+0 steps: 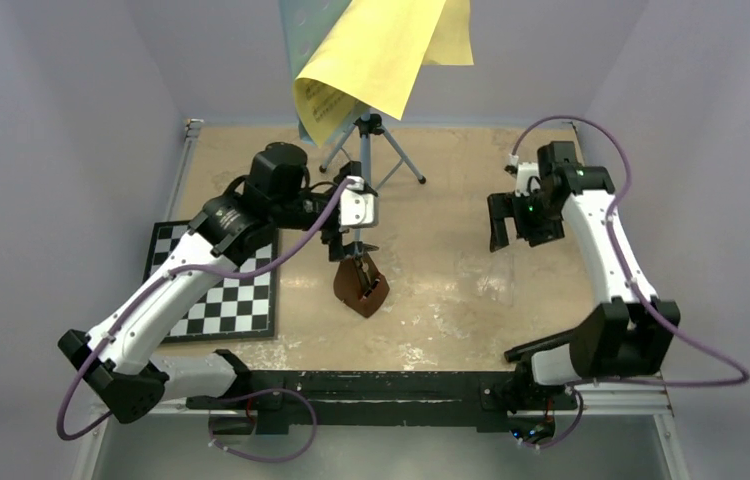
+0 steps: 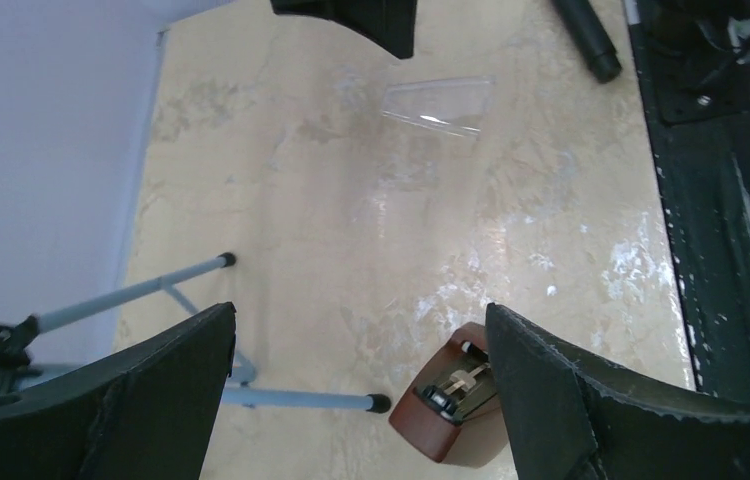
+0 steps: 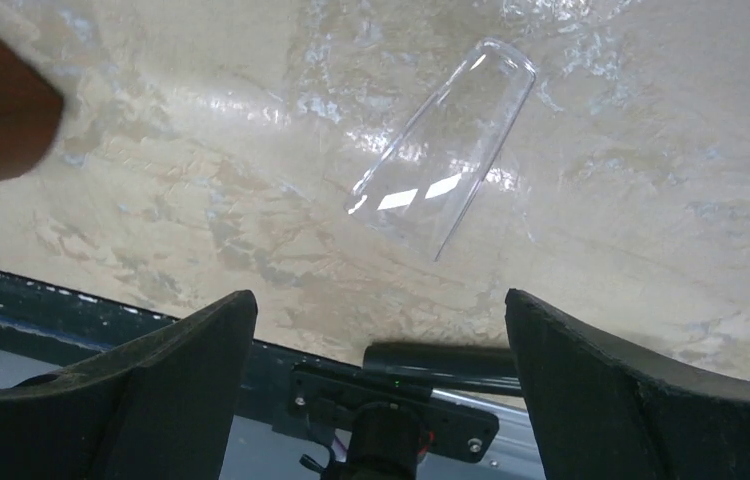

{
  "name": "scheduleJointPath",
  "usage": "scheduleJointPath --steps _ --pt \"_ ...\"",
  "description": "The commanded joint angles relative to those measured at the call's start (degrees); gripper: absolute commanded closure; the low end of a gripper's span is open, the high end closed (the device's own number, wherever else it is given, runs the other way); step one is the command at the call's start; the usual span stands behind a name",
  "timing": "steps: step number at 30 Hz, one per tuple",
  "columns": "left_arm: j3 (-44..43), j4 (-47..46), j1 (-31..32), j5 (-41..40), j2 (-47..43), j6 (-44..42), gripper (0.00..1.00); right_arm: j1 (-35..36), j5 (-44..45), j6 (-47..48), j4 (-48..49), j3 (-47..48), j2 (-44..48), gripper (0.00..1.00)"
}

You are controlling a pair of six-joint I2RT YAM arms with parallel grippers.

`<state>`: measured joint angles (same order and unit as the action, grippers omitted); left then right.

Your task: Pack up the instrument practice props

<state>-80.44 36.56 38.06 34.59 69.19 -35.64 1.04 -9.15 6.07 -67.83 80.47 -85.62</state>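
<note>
One small brown pyramid-shaped metronome (image 1: 361, 287) is seen on the beige worktop (image 1: 451, 290), beneath the spread left tool (image 2: 359, 335). Two yellow stave-printed sheets (image 1: 381, 50) are draped over one light-blue music stand (image 1: 296, 20); their print is too small to be read. One clear plastic cover (image 3: 441, 150) lies below the spread right tool (image 3: 381, 305). One black-and-white chessboard (image 1: 216, 295) lies at the left.

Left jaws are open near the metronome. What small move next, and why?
Probably nudge the left gripper sideways toward the metronome before lowering. Its jaws stand wide open and hold nothing, but in the wrist view the metronome sits beside one finger, partly hidden by it, not centred in the gap.
</note>
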Motion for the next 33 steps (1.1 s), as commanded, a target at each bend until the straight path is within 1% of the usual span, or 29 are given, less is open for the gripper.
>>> scheduleJointPath --steps 1,2,4,6,8,10,12,14,15,16,17,19,22,25,27,28,31,33 --pt "-3.8 6.5 4.6 3.7 5.3 -6.8 0.01 -3.4 -3.3 4.5 1.8 -7.7 7.5 0.01" --pt "-4.5 7.1 6.6 3.1 6.2 -6.9 0.01 -3.7 -1.2 3.2 0.1 -8.3 8.1 0.01" --pt "-5.7 7.2 8.2 2.2 7.5 -5.2 0.01 -4.0 1.9 -0.6 -3.0 -8.4 8.1 0.01" --pt "-6.4 7.6 9.4 0.2 6.9 -4.3 0.01 -4.0 2.7 -5.0 -5.4 -7.2 8.6 0.01" --pt "-7.3 9.7 9.7 -1.1 5.4 -4.7 0.01 -3.8 1.8 -8.7 -4.7 -6.8 9.9 0.01" --pt "-8.5 13.7 9.7 -1.9 3.7 -6.5 0.01 -3.0 2.6 -8.4 -2.7 -6.7 9.9 0.01" --pt "-9.5 17.5 9.8 -2.6 1.5 -8.4 0.01 -2.8 3.3 -6.9 -0.9 -5.4 7.0 0.01" --pt "-10.9 20.8 9.7 -3.2 -0.5 -10.6 0.01 -2.8 1.2 -1.9 -0.3 -2.4 3.6 0.01" --pt "-12.2 22.3 9.8 -4.0 -1.3 -11.4 0.01 -2.6 1.6 1.6 -0.4 0.1 0.5 0.01" --pt "-13.4 23.3 9.8 -5.2 -2.0 -11.6 0.01 -2.4 4.2 4.4 0.4 2.1 -1.1 0.01" --pt "-14.7 24.2 9.8 -6.5 -2.7 -10.6 0.01 -2.4 6.6 6.9 2.3 3.1 -2.0 0.01" --pt "-16.9 25.9 9.8 -8.6 -4.0 -10.2 0.00 -2.5 8.0 10.5 6.8 3.9 -2.7 0.01" --pt "-16.7 28.2 9.7 -10.6 -6.7 -13.3 0.00 -2.5 11.2 16.7 15.2 2.1 -3.3 0.02" --pt "-16.8 30.4 9.7 -14.1 -7.3 -17.4 0.00 -2.4 14.2 19.3 13.6 4.7 -8.8 0.04" --pt "-17.0 31.0 9.7 -16.2 -7.5 -18.5 0.00 -2.5 16.7 22.1 14.8 3.4 -11.5 0.05" --pt "-17.0 31.5 9.7 -16.7 -7.5 -19.1 0.00 -2.4 19.3 24.6 16.8 1.5 -12.2 0.06" --pt "-16.4 31.9 9.7 -17.3 -7.6 -19.2 0.00 -2.4 22.3 33.6 24.6 -4.7 -12.9 0.10" --pt "-15.6 31.3 9.7 -18.0 -7.7 -18.4 0.00 -2.2 23.8 40.3 29.7 -9.6 -11.8 0.11"
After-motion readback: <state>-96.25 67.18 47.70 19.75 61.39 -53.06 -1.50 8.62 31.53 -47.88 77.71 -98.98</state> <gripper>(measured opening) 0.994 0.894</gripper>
